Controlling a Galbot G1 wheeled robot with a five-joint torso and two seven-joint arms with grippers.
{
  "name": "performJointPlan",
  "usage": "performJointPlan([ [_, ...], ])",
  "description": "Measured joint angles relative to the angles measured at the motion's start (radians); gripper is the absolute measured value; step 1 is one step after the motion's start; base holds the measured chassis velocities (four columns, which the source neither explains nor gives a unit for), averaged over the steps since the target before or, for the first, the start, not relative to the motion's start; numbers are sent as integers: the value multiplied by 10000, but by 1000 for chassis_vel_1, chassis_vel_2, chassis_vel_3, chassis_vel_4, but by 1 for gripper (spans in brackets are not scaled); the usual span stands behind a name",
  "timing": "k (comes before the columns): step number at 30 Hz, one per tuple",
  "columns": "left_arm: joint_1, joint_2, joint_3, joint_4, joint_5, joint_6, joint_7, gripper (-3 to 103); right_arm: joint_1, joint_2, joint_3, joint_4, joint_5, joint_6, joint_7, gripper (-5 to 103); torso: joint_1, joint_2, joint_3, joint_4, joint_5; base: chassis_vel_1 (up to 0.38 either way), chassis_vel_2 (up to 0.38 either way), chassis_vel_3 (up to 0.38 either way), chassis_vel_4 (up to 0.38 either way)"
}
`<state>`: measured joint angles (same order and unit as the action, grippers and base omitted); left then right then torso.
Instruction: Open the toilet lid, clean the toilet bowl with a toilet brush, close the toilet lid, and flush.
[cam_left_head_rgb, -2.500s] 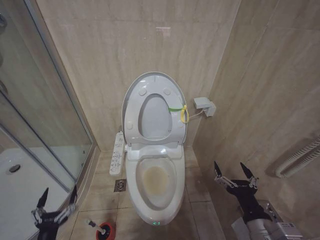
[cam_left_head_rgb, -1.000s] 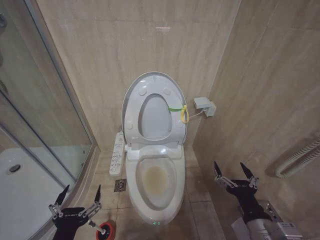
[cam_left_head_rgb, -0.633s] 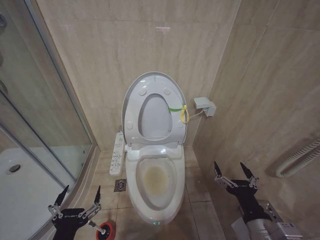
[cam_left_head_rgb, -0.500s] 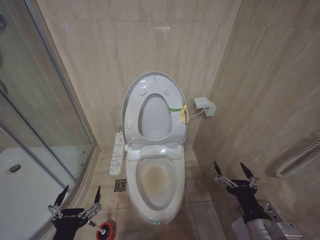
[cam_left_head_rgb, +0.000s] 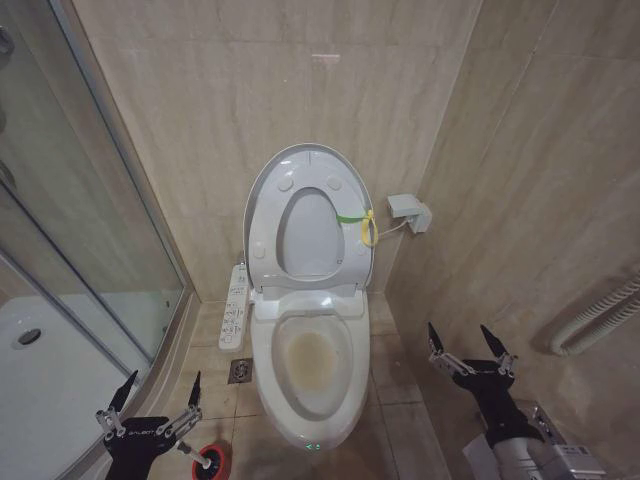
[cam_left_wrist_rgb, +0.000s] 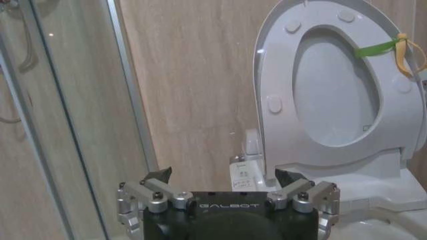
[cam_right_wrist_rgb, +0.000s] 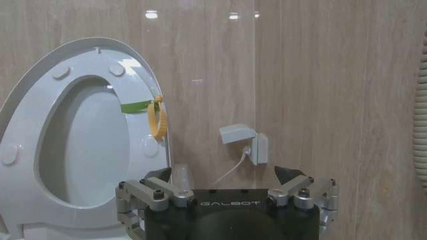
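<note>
The toilet lid (cam_left_head_rgb: 308, 235) stands raised against the back wall, with the white ring seat (cam_left_head_rgb: 262, 215) up in front of it. Below them the toilet bowl (cam_left_head_rgb: 312, 362) lies open, stained yellowish-brown inside. The toilet brush (cam_left_head_rgb: 187, 448) sits in a red holder (cam_left_head_rgb: 218, 461) on the floor left of the bowl. My left gripper (cam_left_head_rgb: 158, 392) hovers open just above and left of the brush. My right gripper (cam_left_head_rgb: 460, 338) waits open to the right of the bowl. The left wrist view has the left gripper (cam_left_wrist_rgb: 223, 175) facing the lid (cam_left_wrist_rgb: 330, 95). The right wrist view has the right gripper (cam_right_wrist_rgb: 223, 175) facing the lid (cam_right_wrist_rgb: 90, 145).
A glass shower screen (cam_left_head_rgb: 90, 210) and white shower tray (cam_left_head_rgb: 40, 370) close off the left. A control panel (cam_left_head_rgb: 235, 305) hangs beside the bowl and a floor drain (cam_left_head_rgb: 240, 371) lies below it. On the right are a wall box (cam_left_head_rgb: 408, 210) with cord and a ribbed hose (cam_left_head_rgb: 600, 320).
Since the earliest frame my left gripper has moved right, away from the shower edge and next to the brush. Over the last second nothing has moved.
</note>
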<state>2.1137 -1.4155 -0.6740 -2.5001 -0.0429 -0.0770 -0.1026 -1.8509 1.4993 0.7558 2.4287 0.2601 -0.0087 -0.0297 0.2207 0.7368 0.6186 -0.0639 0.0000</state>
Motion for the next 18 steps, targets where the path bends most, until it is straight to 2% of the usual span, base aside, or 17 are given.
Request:
performJointPlan([
  [18, -3, 0, -2, 1, -13, 4, 1, 100, 0, 0, 0, 0, 0, 0, 0, 100, 0, 0, 0, 0, 0, 0, 0, 0, 0],
])
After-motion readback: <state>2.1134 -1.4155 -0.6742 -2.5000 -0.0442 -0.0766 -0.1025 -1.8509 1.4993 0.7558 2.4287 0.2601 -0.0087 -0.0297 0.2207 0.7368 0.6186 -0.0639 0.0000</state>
